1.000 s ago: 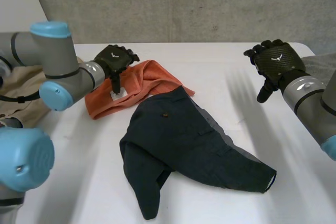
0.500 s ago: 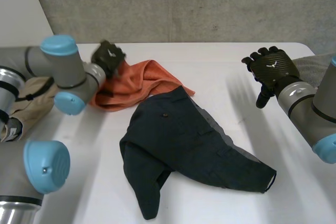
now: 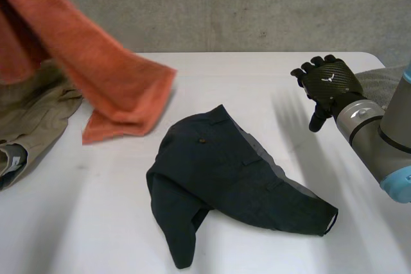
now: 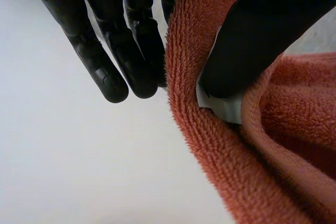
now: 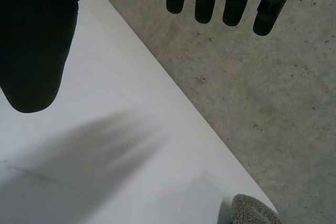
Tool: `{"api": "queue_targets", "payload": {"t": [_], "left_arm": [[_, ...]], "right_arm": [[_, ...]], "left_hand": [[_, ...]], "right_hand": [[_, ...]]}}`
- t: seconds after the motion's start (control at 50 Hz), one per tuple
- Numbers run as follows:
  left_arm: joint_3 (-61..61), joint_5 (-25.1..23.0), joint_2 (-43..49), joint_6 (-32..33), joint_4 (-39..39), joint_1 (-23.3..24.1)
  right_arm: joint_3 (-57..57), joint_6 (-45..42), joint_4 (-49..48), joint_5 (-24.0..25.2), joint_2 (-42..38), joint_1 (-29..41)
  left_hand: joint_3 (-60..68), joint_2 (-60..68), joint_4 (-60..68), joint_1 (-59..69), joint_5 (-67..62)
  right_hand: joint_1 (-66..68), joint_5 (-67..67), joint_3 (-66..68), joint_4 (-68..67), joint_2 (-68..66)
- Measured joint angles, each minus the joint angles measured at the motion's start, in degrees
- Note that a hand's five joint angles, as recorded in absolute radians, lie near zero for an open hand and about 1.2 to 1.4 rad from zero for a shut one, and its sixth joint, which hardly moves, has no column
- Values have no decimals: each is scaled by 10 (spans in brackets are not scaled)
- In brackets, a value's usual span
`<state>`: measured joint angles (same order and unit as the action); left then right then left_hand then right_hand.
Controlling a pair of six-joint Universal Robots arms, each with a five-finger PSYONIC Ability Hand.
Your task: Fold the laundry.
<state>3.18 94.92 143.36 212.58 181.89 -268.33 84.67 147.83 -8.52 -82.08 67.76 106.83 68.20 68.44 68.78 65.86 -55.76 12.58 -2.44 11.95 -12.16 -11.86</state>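
Laundry in play: an orange terry towel, hanging over the left side of the white table, with its loose lower edge still on the tabletop. The left wrist view shows the left hand clamped on a rolled edge of it. The thumb presses the pile and a white label against the fingers. Dark navy trousers lie crumpled in the middle of the table, apart from the towel. A khaki garment sits at the left edge, partly hidden behind the hanging towel. The right hand hovers over the table's right side, fingers straight and spread and holding nothing — a grey cloth lies just beyond it.
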Motion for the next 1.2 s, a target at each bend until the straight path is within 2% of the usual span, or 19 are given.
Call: {"api": "queue_targets", "payload": {"t": [0.08, 0.22, 0.28, 0.3, 0.34, 0.38, 0.4, 0.5, 0.64, 0.8, 0.94, 1.06, 1.2], "left_arm": [[-7, -4, 14, 9, -9, -2], [-95, -50, 45, 1, -42, 6], [-135, -70, 63, 1, -47, 8], [-154, -81, 74, 4, -50, 10], [-174, -92, 89, 10, -55, 12], [-188, -100, 103, 21, -70, 14], [-193, -101, 108, 27, -80, 15], [-203, -100, 108, 45, -138, 19], [-238, -103, 39, 2, -214, 26], [-403, -159, -143, -157, -277, 58], [-584, -180, -247, -216, -291, 107], [-764, -164, -313, -245, -262, 151], [-929, -125, -365, -297, -143, 194]], "right_arm": [[1, 0, 0, 0, 1, 1], [2, 0, 0, -1, 1, 1], [2, -1, 0, -1, 2, 1], [3, -1, 0, -1, 2, 1], [3, -1, 0, -1, 3, 1], [3, -1, 0, -1, 4, 1], [3, -1, 0, -1, 5, 0], [3, -1, 0, -1, 9, 0], [1, 3, 0, -1, 16, -2], [-7, 36, 13, -12, 42, 2], [-23, 70, 77, -27, 54, 18], [-38, 79, 133, 0, 43, 41], [-76, 53, 149, 61, -13, 78]], "left_hand": [[0, 0, 1, 0, 0], [0, 0, 1, 0, 0], [-60, -61, -63, -56, 47], [-208, -212, -215, -215, 187], [-301, -317, -313, -311, 284], [-475, -489, -490, -496, 455], [-527, -536, -541, -540, 503], [-562, -567, -574, -551, 527], [-562, -567, -574, -551, 527], [-562, -568, -574, -551, 527], [-562, -568, -574, -551, 527], [-562, -569, -574, -551, 527], [-562, -569, -574, -551, 527]], "right_hand": [[0, 0, 0, 0, 0], [0, 0, 0, 0, 0], [0, 0, 0, 0, 0], [0, 0, 0, 0, 0], [0, 0, 0, 0, 0], [0, 0, 0, 0, 0], [0, 0, 0, 0, 0], [0, 0, 0, 0, 0], [0, 0, 0, 0, 0], [0, 0, 0, 0, 0], [0, 0, 0, 0, 0], [0, 0, 0, 0, 0], [0, 0, 0, 0, 0]]}}
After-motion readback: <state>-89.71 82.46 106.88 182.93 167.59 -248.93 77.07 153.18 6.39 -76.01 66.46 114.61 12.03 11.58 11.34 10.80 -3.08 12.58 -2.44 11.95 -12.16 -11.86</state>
